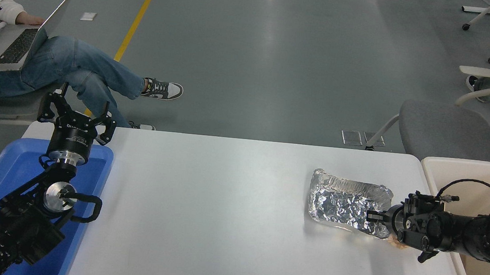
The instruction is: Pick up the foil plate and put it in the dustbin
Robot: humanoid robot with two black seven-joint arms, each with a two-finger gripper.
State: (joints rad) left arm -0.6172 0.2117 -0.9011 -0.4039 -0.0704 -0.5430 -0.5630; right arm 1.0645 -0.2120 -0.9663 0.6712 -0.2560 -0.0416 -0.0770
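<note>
The crinkled silver aluminium-foil plate (pixel 345 205) lies on the white surface (pixel 220 215) at its right, its right rim pinched in the right black gripper (pixel 371 216), whose fingers are narrowed onto the foil. One deep beige plastic dustbin (pixel 455 167) stands just right. The left black gripper (pixel 76 111) hangs spread wide over one blue tray (pixel 2 178). One person (pixel 56 63) sits beyond.
</note>
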